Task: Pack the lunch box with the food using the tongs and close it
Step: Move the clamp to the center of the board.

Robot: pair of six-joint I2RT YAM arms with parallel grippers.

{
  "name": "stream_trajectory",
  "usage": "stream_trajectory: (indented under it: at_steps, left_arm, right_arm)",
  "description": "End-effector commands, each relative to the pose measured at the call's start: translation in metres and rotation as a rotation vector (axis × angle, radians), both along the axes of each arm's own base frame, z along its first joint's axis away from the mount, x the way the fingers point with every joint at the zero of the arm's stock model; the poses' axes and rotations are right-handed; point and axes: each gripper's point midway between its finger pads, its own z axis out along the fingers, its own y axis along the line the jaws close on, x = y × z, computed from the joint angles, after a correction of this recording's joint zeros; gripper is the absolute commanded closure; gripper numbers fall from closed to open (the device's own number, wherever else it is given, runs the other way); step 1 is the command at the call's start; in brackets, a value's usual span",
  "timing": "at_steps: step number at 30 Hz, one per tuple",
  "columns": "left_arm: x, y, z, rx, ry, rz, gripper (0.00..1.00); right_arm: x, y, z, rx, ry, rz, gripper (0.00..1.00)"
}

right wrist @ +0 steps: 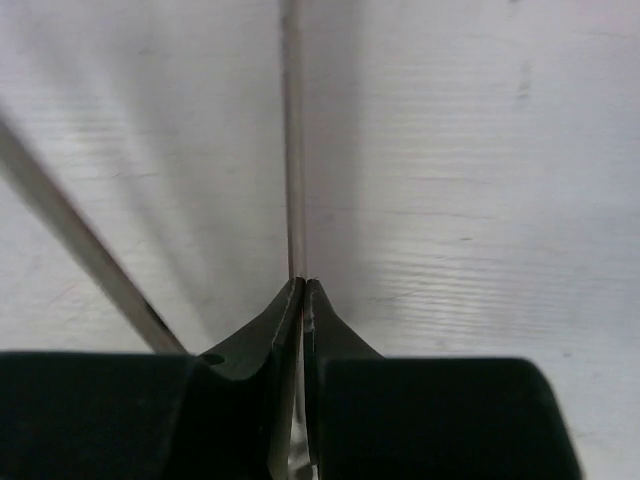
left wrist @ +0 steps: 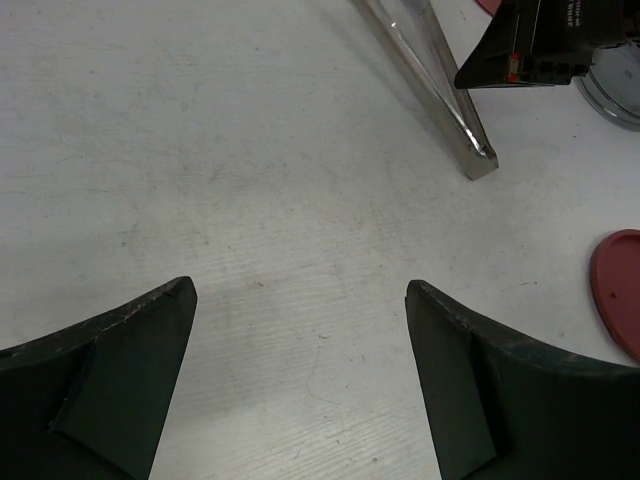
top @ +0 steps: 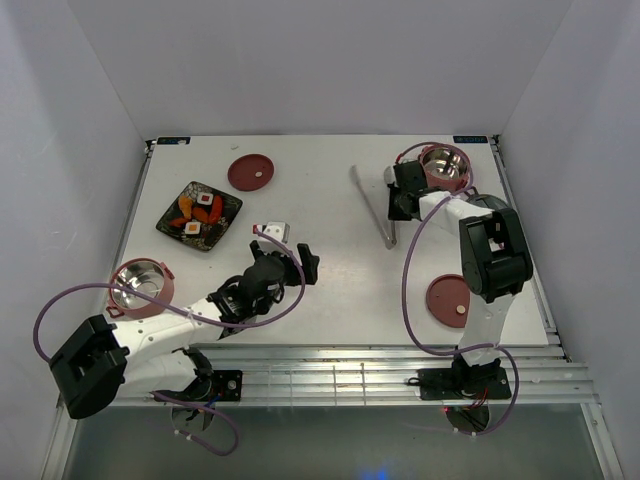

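tongs lie far-left to near-right, joint prob near end

The left arm and right arm look alike: white links joined by chunky black housings. A thin purple cable trails in loose loops along each, and each sits on a black base plate. The left end effector has matte black wedge fingers with scuffed grey edges. The right end effector has the same black fingers, tapering to thin tips.
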Motion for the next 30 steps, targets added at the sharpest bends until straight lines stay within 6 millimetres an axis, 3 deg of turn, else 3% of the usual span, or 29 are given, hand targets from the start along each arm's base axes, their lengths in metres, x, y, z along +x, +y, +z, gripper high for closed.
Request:
stream_trajectory:
  at_steps: [1, 12, 15, 17, 19, 22, 24, 27, 28, 30]
  left_arm:
    - [0.002, 0.006, 0.013, -0.019, -0.038, 0.024, 0.04]
    - [0.003, 0.015, 0.013, -0.016, -0.051, 0.058, 0.04]
    - [0.006, 0.014, 0.015, -0.025, -0.046, 0.076, 0.05]
    - [0.007, 0.011, 0.019, -0.042, -0.033, 0.081, 0.05]
    - [0.009, 0.009, 0.024, -0.055, -0.028, 0.093, 0.05]
    - [0.012, 0.017, 0.030, -0.045, -0.025, 0.144, 0.06]
    - [0.015, 0.026, 0.040, -0.031, -0.031, 0.196, 0.06]
    - [0.014, 0.030, 0.052, -0.052, -0.038, 0.213, 0.05]
    - [0.014, 0.030, 0.054, -0.060, -0.037, 0.208, 0.05]
    - [0.014, 0.027, 0.058, -0.064, -0.030, 0.196, 0.05]
  right_arm:
    - [0.002, 0.025, 0.013, 0.042, -0.023, 0.002, 0.92]
    - [-0.017, 0.053, 0.017, 0.076, -0.025, 0.000, 0.92]
    - [-0.030, 0.069, 0.018, 0.104, -0.016, -0.031, 0.91]
    - [-0.041, 0.088, 0.018, 0.134, -0.007, -0.035, 0.84]
    - [-0.049, 0.105, 0.015, 0.150, 0.001, -0.027, 0.84]
    - [-0.057, 0.127, 0.017, 0.193, 0.002, -0.027, 0.82]
    - [-0.062, 0.142, 0.025, 0.224, -0.015, -0.012, 0.77]
    - [-0.069, 0.158, 0.044, 0.256, -0.052, 0.024, 0.61]
    - [-0.071, 0.160, 0.051, 0.265, -0.059, 0.039, 0.52]
    - [-0.077, 0.162, 0.068, 0.280, -0.075, 0.072, 0.45]
